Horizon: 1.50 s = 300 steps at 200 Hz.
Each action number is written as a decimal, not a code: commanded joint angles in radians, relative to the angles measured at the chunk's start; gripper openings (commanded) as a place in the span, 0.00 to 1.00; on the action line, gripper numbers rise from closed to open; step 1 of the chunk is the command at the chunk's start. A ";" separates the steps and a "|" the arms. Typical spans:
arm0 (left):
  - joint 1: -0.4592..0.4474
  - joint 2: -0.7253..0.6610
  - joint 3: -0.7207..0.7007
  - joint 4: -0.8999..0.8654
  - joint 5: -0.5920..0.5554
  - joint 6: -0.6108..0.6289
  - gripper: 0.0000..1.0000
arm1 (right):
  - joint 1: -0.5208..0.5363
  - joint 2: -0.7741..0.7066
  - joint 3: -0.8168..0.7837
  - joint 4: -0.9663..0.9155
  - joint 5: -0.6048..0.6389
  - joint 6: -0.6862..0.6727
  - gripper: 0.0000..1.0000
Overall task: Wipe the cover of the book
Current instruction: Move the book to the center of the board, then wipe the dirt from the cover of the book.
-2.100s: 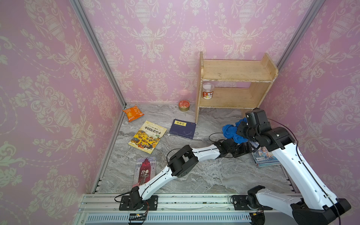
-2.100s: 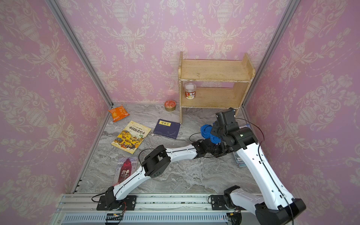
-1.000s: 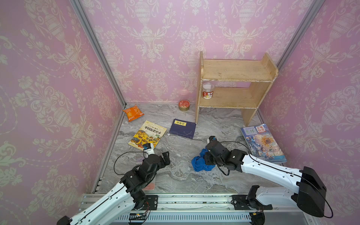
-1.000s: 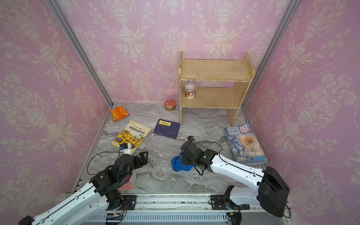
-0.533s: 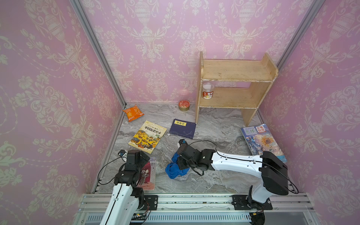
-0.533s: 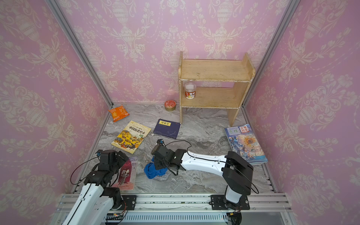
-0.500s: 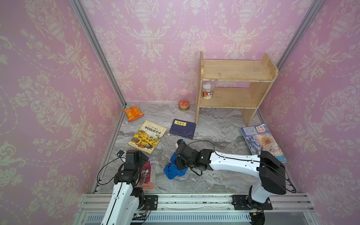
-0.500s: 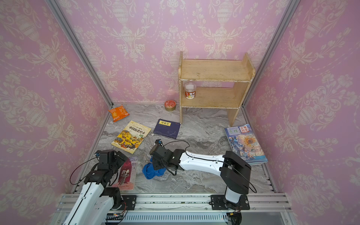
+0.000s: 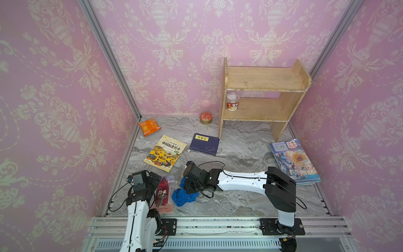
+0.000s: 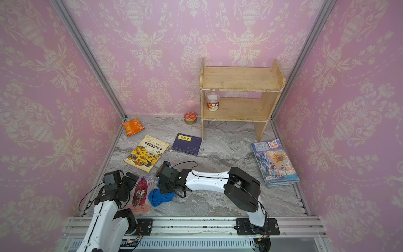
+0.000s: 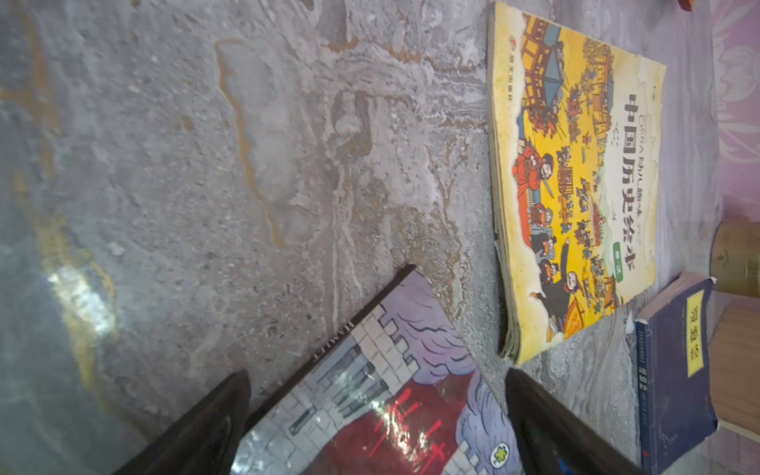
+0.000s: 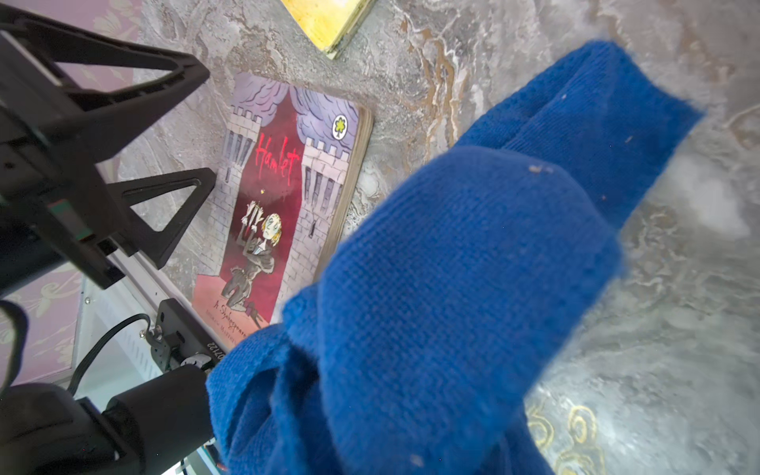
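Blue cloth is pinched in the right claw, whose jaws stand almost closed on it. The fabric hangs in a bundle down onto the desk.

Over the last two seconds this claw has carried the cloth from beside the stack of magazines at the right of the desk across to the front left. In the last half second it has moved a little further left, toward the book.

The cloth now sits just beside the page edge of the Hamlet book, which lies flat, cover up, at the front left of the desk. Contact between the two cannot be confirmed.

The left claw has withdrawn from the right side in the same interval. It now hovers wide open and empty, and the left wrist view shows the book's far spine-side corner between its fingers.

Assessment: the cloth is delivered, but the cover is not yet wiped. The next move probably calls for steadying the book and drawing the cloth across it. The yellow picture book lies just beyond, apart from both.
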 commanded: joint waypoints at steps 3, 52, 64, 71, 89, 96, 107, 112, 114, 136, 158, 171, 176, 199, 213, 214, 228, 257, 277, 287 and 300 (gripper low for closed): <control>-0.045 -0.022 -0.051 -0.024 0.142 -0.075 0.99 | -0.011 0.044 0.085 -0.072 0.021 0.044 0.00; -0.311 -0.141 -0.119 -0.020 0.124 -0.248 0.99 | -0.099 0.040 0.054 -0.114 0.046 0.075 0.00; -0.396 -0.140 -0.128 0.004 0.107 -0.294 0.99 | -0.129 0.019 0.014 -0.107 0.048 0.079 0.00; -0.449 -0.127 -0.131 0.037 0.098 -0.316 0.99 | -0.146 0.006 -0.007 -0.106 0.049 0.080 0.00; -0.581 -0.052 -0.121 0.122 0.054 -0.356 0.99 | -0.185 -0.030 -0.061 -0.105 0.057 0.075 0.00; -0.629 -0.008 -0.113 0.167 0.038 -0.369 0.99 | -0.199 -0.048 -0.082 -0.108 0.066 0.075 0.00; -0.700 0.077 -0.097 0.251 0.019 -0.378 0.99 | -0.217 -0.077 -0.117 -0.110 0.075 0.074 0.00; -0.728 0.121 -0.084 0.288 0.012 -0.377 0.99 | -0.231 -0.089 -0.136 -0.109 0.078 0.074 0.00; -0.738 0.138 -0.079 0.301 0.012 -0.376 0.99 | -0.234 -0.094 -0.143 -0.108 0.079 0.074 0.00; -0.846 0.352 -0.004 0.457 0.000 -0.347 0.99 | -0.271 -0.166 -0.249 -0.117 0.103 0.068 0.00; -0.935 0.556 0.083 0.609 0.031 -0.318 0.99 | -0.316 -0.250 -0.355 -0.148 0.147 0.060 0.00; -0.991 0.650 0.129 0.672 0.037 -0.306 0.99 | -0.367 -0.316 -0.414 -0.148 0.146 0.047 0.00; -1.007 0.680 0.146 0.691 0.043 -0.305 0.99 | -0.385 -0.338 -0.434 -0.151 0.145 0.036 0.00; -1.060 0.759 0.212 0.732 0.066 -0.287 0.99 | -0.472 -0.427 -0.447 -0.227 0.178 -0.044 0.00; -1.072 0.752 0.233 0.695 0.053 -0.260 0.99 | -0.506 -0.473 -0.430 -0.274 0.196 -0.094 0.00; -1.072 0.750 0.233 0.692 0.052 -0.258 0.99 | -0.507 -0.477 -0.429 -0.277 0.197 -0.098 0.00; -1.071 0.720 0.230 0.651 0.034 -0.227 0.99 | -0.512 -0.527 -0.402 -0.309 0.215 -0.151 0.00; -1.053 0.652 0.225 0.570 0.018 -0.163 0.99 | -0.480 -0.590 -0.372 -0.294 0.129 -0.217 0.00; -1.014 0.603 0.227 0.525 0.040 -0.110 0.99 | -0.380 -0.555 -0.349 -0.282 0.167 -0.216 0.00; -0.985 0.571 0.232 0.496 0.053 -0.078 0.99 | -0.331 -0.513 -0.334 -0.276 0.189 -0.213 0.00; -0.939 0.537 0.253 0.441 0.093 -0.024 0.99 | -0.295 -0.446 -0.321 -0.256 0.192 -0.193 0.00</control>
